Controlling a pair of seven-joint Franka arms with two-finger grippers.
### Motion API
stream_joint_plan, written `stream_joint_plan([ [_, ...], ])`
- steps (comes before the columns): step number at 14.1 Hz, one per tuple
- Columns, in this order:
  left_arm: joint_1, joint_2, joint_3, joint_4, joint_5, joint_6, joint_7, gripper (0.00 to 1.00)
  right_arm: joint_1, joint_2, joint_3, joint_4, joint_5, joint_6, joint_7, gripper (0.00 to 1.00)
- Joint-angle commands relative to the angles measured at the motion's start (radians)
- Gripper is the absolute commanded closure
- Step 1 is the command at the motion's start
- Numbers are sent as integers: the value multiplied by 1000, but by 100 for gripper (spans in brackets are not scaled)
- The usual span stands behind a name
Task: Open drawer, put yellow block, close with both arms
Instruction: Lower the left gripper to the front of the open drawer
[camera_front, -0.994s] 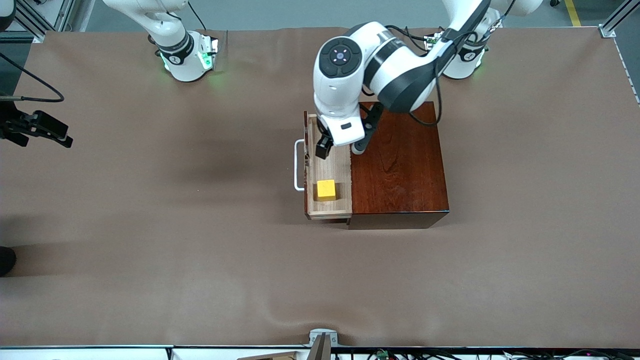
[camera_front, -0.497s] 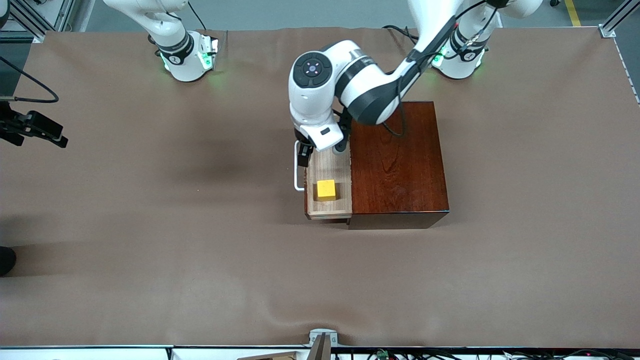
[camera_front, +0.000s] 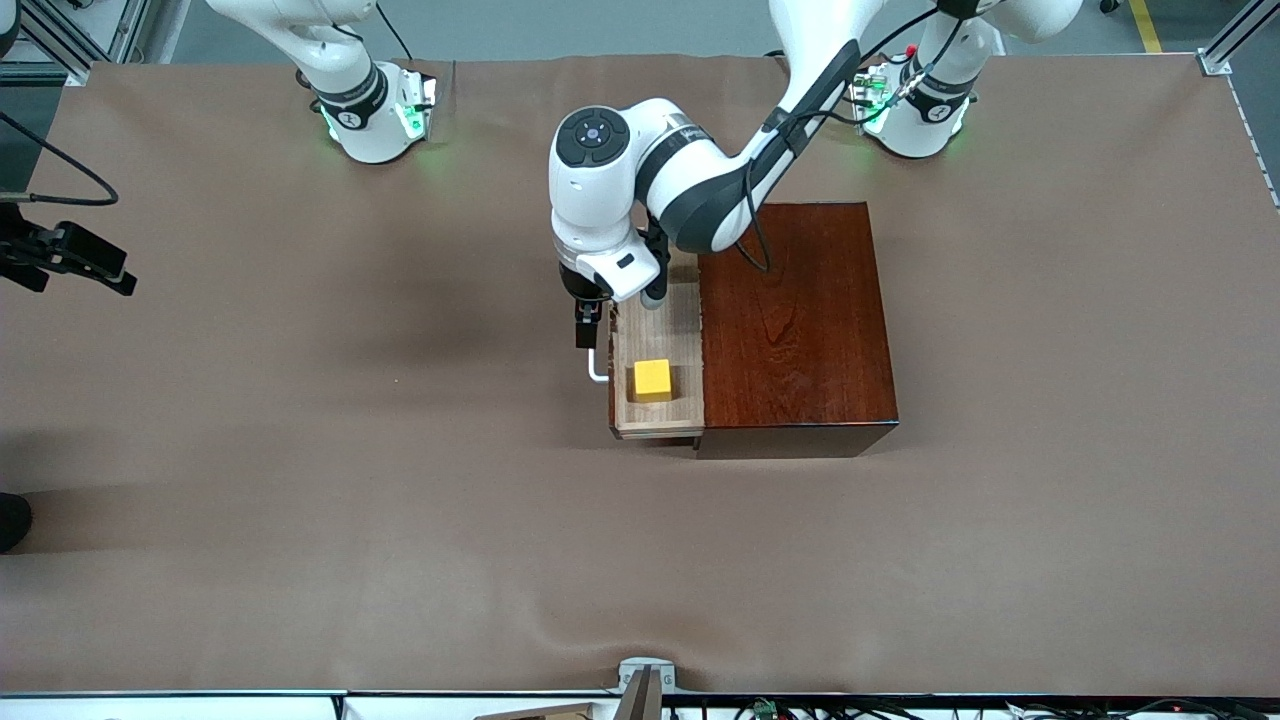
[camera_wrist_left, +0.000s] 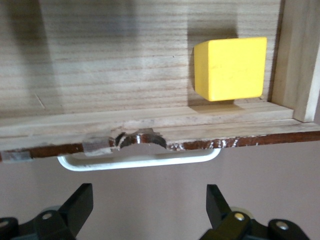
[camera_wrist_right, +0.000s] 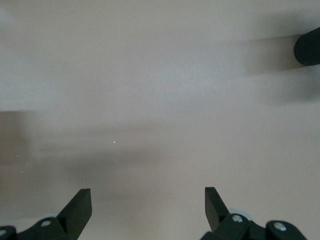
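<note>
The drawer (camera_front: 662, 335) stands pulled out of the dark mahogany box (camera_front: 795, 320). Inside the pale tray, the yellow block (camera_front: 652, 380) rests at the end nearer the front camera. My left gripper (camera_front: 585, 328) hangs in front of the drawer, by the white handle (camera_front: 596, 372). In the left wrist view the gripper (camera_wrist_left: 148, 205) is open with only bare table between the fingers, apart from the handle (camera_wrist_left: 140, 161), and the block (camera_wrist_left: 230, 67) sits in the drawer (camera_wrist_left: 125, 60). My right gripper (camera_front: 100, 265) waits open over the table's right-arm end, holding nothing (camera_wrist_right: 148, 202).
Brown table covering (camera_front: 350, 450) spreads wide in front of the drawer. A dark rounded object (camera_front: 12, 520) sits at the table's edge by the right arm's end; a dark object (camera_wrist_right: 307, 47) also shows in the right wrist view.
My left arm swung from above the open tray toward the right arm's end and lowered its gripper in front of the handle. The right gripper shifted slightly, then held. Block and drawer stayed put.
</note>
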Motion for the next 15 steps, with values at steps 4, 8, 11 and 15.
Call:
stream_joint_plan([
  [4, -7, 42, 10, 30, 20, 23, -63, 0, -13, -18, 14, -8, 0, -3, 0, 0],
  [8, -5, 45, 7, 27, 13, 11, -57, 0, -13, -18, 14, 0, 0, -2, 0, 0],
  [11, -2, 53, 3, 27, 0, -9, -20, 0, -14, -18, 14, 0, 0, -3, 0, 0],
  [15, 1, 57, 3, 27, -62, -68, 74, 0, -14, -18, 14, 0, 0, -1, 0, 0],
])
